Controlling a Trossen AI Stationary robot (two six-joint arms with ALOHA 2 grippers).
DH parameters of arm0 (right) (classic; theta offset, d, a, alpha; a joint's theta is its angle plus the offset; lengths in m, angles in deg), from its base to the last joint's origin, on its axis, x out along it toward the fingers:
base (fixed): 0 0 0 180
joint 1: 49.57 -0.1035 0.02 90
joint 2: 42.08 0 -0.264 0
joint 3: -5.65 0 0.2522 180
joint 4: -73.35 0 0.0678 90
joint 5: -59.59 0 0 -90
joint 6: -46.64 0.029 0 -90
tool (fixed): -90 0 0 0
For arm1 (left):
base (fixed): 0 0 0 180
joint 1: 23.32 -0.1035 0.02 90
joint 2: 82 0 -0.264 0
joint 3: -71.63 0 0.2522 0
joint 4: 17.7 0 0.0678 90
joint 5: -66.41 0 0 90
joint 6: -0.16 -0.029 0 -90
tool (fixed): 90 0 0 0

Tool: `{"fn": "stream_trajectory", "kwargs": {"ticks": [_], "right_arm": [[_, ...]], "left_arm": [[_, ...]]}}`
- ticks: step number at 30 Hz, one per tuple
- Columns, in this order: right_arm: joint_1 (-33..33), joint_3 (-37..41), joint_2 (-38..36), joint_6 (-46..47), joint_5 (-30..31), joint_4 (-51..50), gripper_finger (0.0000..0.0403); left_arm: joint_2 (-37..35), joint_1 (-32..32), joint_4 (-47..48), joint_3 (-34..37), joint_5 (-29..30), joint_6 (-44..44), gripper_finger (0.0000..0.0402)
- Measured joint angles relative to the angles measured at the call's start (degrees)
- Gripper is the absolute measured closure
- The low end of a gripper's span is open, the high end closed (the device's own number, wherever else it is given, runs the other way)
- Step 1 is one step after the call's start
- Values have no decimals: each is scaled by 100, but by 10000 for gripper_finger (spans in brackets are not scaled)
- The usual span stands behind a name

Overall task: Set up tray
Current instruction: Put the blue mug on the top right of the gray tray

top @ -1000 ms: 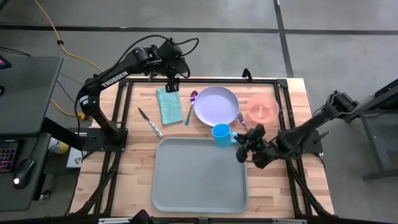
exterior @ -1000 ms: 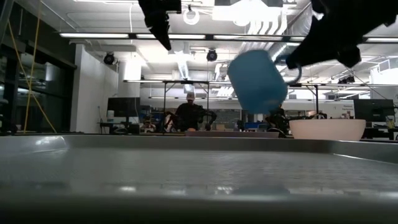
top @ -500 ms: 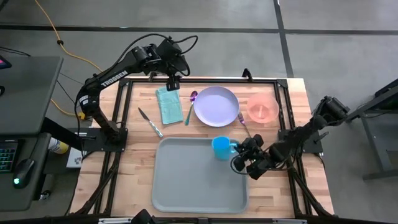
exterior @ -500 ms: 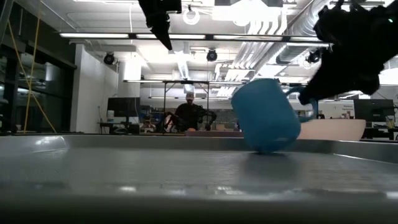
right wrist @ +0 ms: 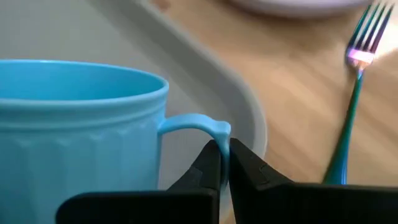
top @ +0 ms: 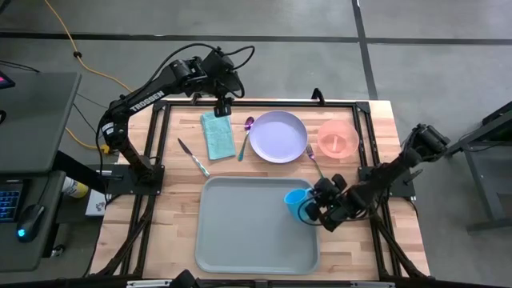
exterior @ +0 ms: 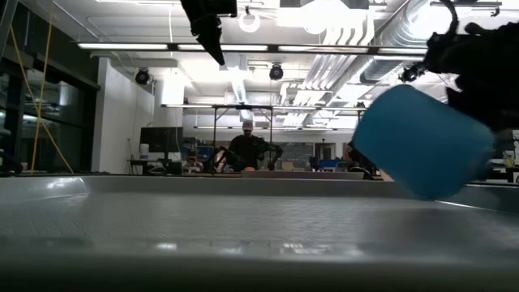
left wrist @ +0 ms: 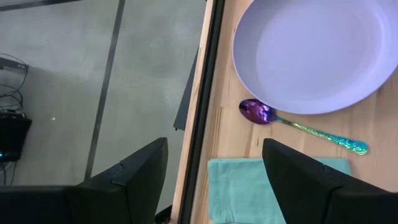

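The pale grey-green tray [top: 240, 232] lies at the table's near middle. A blue cup [top: 296, 200] hangs tilted, low over the tray's right part, with my right gripper [top: 314, 210] shut on it; in the low view the cup [exterior: 422, 142] leans strongly. Whether its base touches the tray I cannot tell. My left gripper [top: 222, 106] stands open, high over the far end of the teal napkin [top: 217, 134], with nothing between its fingers [left wrist: 130, 180]. My right gripper pinches the cup's thin loop handle [right wrist: 214, 129] between its two fingers [right wrist: 208, 168], at the handle's outer bend. The fingers come from the table's right side, slanting down. The cup sits tilted in the hold, its open mouth up, over the tray.
Beyond the tray's far rim lie a lavender plate [top: 278, 136], a pink bowl [top: 338, 140], a fork [top: 314, 162], a purple-bowled spoon [top: 246, 138] and a knife [top: 194, 158]. The tray's left and middle hold nothing.
My right gripper has sunk and gone toward the table's near edge and a little right, carrying the cup from the tray's far rim to low over its right part. The cup has tipped more.
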Motion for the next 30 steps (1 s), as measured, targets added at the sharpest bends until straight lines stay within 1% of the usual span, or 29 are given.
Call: {"fn": "stream_trajectory", "kwargs": {"ticks": [7,10,13,22,25,30], "right_arm": [[367,-72,-3,-404,609,119,401],[414,-86,-3,-856,1163,446,402],[414,-292,-2,-1273,1566,443,402],[453,-1298,8,-1785,2319,-852,402],[455,-1293,125,-1704,2299,-989,402],[495,-1154,683,-975,1474,-1000,402]], "left_arm": [[0,0,-2,0,-1,4,108],[0,0,-2,0,1,2,108],[0,0,-3,0,19,0,108],[0,0,-2,0,34,30,108],[0,0,-2,0,36,28,108],[0,0,0,0,38,28,108]]}}
